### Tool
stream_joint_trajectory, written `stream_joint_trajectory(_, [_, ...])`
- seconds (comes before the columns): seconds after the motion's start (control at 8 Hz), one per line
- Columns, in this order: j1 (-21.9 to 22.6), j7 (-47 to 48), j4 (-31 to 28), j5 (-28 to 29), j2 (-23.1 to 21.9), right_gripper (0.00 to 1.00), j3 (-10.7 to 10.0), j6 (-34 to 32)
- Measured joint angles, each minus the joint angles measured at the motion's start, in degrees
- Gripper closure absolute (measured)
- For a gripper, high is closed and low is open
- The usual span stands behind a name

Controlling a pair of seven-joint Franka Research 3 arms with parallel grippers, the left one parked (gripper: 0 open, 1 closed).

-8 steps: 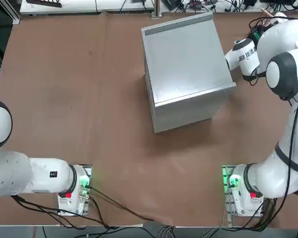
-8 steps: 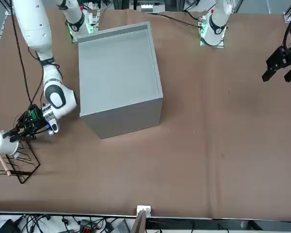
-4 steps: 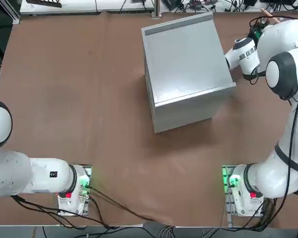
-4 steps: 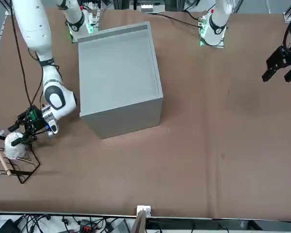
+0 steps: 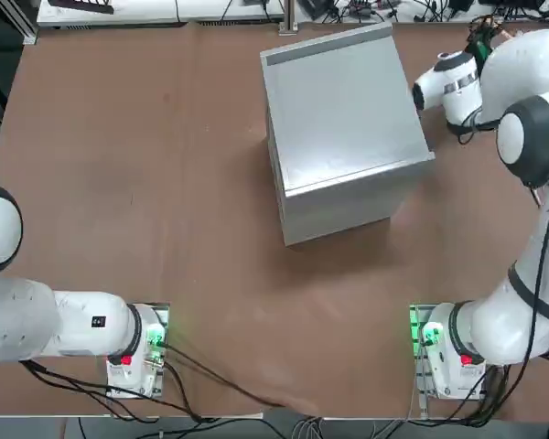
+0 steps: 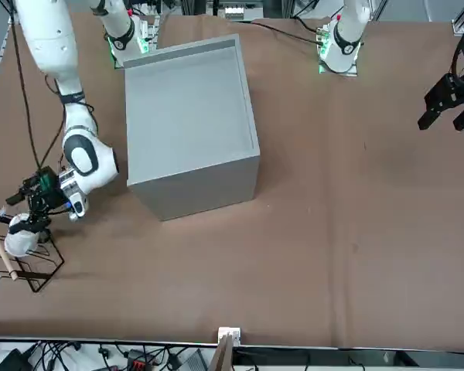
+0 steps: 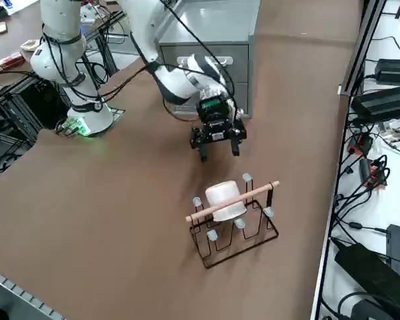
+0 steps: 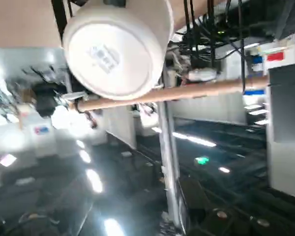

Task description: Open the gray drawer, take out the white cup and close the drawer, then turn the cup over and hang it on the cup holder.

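Step in hand: the last one, the hanging, was judged to be at its release; the white cup [image 7: 225,200] was seen resting on its side on the cup holder [image 7: 235,225], with no finger on it.
Right gripper [image 7: 218,149]: found empty, its two fingers spread wide and pointed roughly level, nothing lying between them.
Cup, place: found just beyond the fingertips, on the side away from the cabinet and a little lower than the hand; near it, not touching.
Cup, attitude: recorded as lying on its side, round flat base toward the hand, mouth away from the hand; in the wrist view the base [image 8: 110,51] faced the camera nearly square on.
Cup, long axis: judged to run near level, along the line from hand to cup; the handle could not be made out.
Holder, long axis: the light wooden rod [image 7: 232,201] was seen lying level across the wire frame, crosswise to the line from hand to cup, with the cup against it.
Gray drawer [image 7: 203,53]: recorded shut, its front flush with the cabinet, behind the hand.
Progress: the task was judged all but complete.
Next move: a clear withdrawal was judged to be called for, up and back toward the cabinet, the fingers kept wide.
Risk: a brush against the rod or the wire frame was judged likely to tip the cup off.
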Motion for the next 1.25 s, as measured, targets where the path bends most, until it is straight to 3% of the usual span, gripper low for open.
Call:
stream_joint_trajectory(0.5, [0.09, -15.17, 3.89, 28.00, -13.28, 0.00, 0.75, 2.32])
stream_joint_trajectory(1.0, [-2.26, -15.19, 10.24, 63.03, -21.37, 0.00, 0.69, -2.97])
stream_joint_trajectory(1.25, [-5.95, -13.58, 13.76, 75.57, -23.76, 0.00, 0.62, -6.56])
